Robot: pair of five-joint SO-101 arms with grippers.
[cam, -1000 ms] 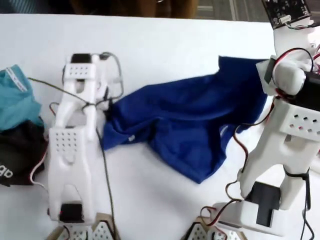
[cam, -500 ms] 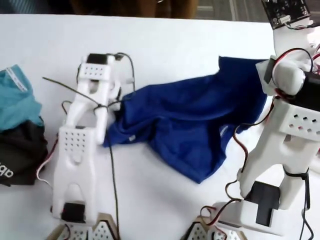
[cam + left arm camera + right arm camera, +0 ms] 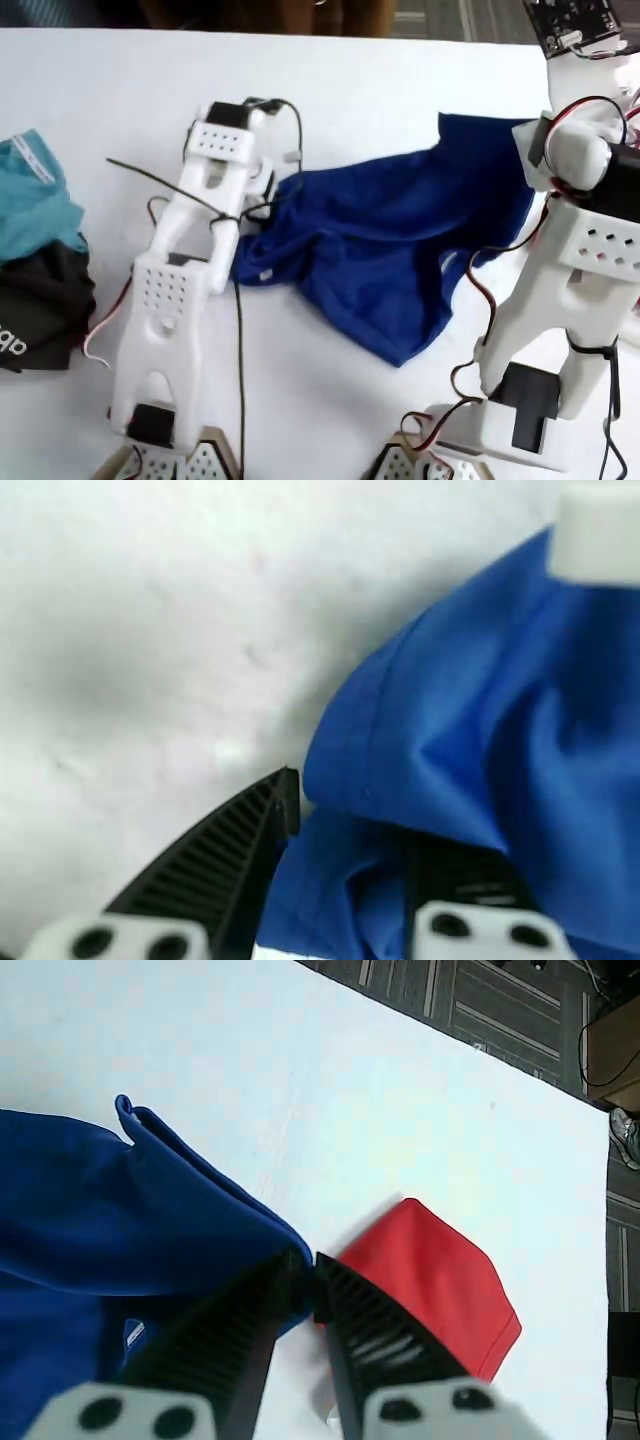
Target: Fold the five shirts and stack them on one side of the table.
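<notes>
Shirt gripped at both ends for the fold

Teal shirt (image 3: 35,195) and black shirt (image 3: 40,305) sit bunched together at the 9 o'clock edge of the table (image 3: 350,80), touching each other. Next comes the left gripper (image 3: 360,830), its jaws closed around a bunched fold at the 9 o'clock end of the blue shirt (image 3: 400,250), with cloth filling the gap between them. The blue shirt sprawls rumpled from the table's middle out toward 3 o'clock, with a loose flap trailing toward 6. At its 2 o'clock corner the right gripper (image 3: 305,1278) has its jaws drawn narrow on the shirt's edge, and a red shirt (image 3: 430,1270) lies just beside that pinch.

The step looks to be carrying one end over toward the other. To do it well, I judge the right arm should act as a fixed anchor. The left arm should lift its end high enough to clear the rumples, then travel toward 3 o'clock so the cloth lays over itself rather than ploughing into a heap. The left grip seems to hold several layers; if so, a gentle tug toward 9 first would flatten them. Release only once the edges line up, and take care not to drag the red shirt along
</notes>
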